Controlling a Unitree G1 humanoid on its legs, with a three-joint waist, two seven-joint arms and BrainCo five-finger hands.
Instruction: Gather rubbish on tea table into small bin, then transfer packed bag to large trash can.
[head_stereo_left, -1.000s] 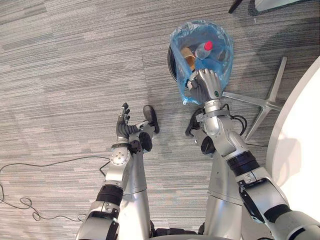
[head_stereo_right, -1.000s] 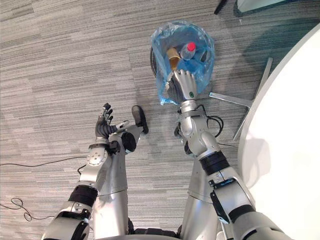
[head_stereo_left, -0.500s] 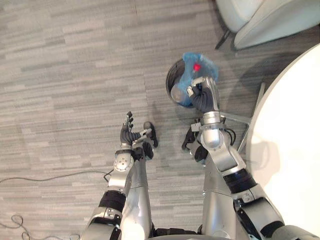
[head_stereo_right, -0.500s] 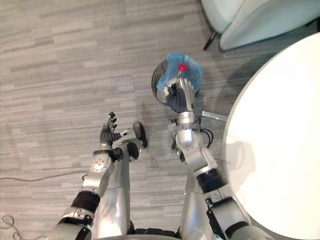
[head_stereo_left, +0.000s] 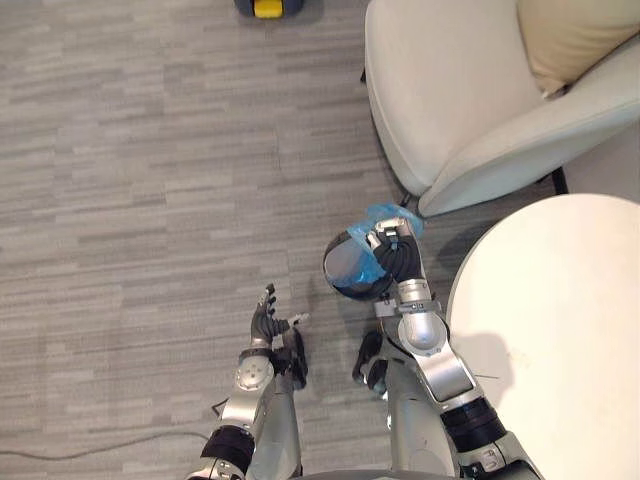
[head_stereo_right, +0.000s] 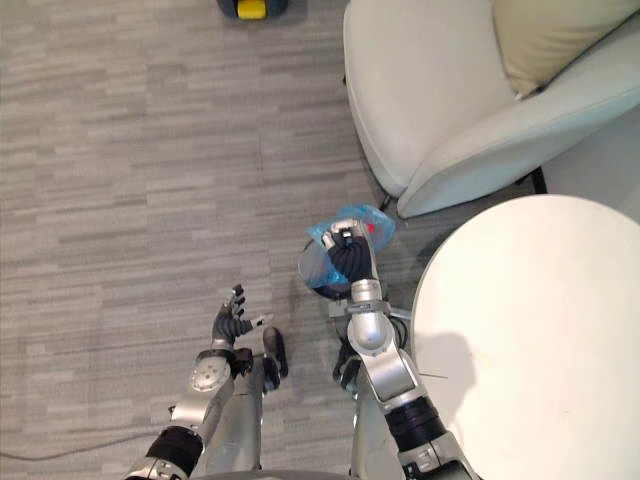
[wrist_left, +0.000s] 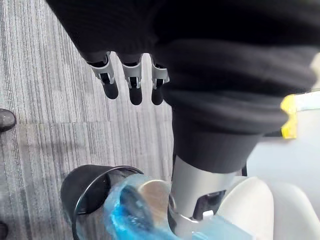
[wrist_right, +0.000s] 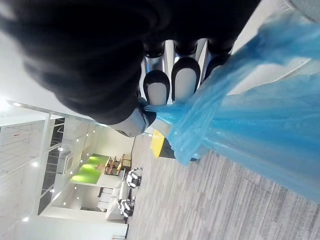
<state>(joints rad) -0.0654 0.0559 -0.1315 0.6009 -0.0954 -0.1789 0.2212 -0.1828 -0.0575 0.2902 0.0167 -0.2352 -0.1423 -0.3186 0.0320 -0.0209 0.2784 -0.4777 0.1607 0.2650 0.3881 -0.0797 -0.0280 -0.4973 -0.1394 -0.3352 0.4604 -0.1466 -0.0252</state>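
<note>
Looking down in the left eye view, the robot's right hand (head_stereo_left: 397, 262) is closed in a fist round the gathered top of a blue plastic bag (head_stereo_left: 352, 266). The bag overlaps the small black bin (head_stereo_left: 339, 292) on the grey carpet (head_stereo_left: 150, 180), and it is unclear whether the bag hangs clear of the bin. A round white table (head_stereo_left: 550, 340) lies just to the right of that arm. A pale armchair (head_stereo_left: 450, 100) stands beyond the bin, one of its dark legs close to the bag.

From the right eye view, the left hand (head_stereo_right: 231, 323) is held out low over the carpet, well apart from the bag, with fingers spread and nothing in them. A yellow object (head_stereo_right: 251, 8) sits at the far edge of the floor (too small to identify).

Through the left wrist view, that hand's fingers (wrist_left: 131, 86) point straight over bare carpet, with the bin and the blue plastic past them.

Seen in the right wrist view, the right hand's fingers (wrist_right: 183, 82) are curled tight, and together with the thumb they pinch the twisted neck of the bag, which spreads away from them.
</note>
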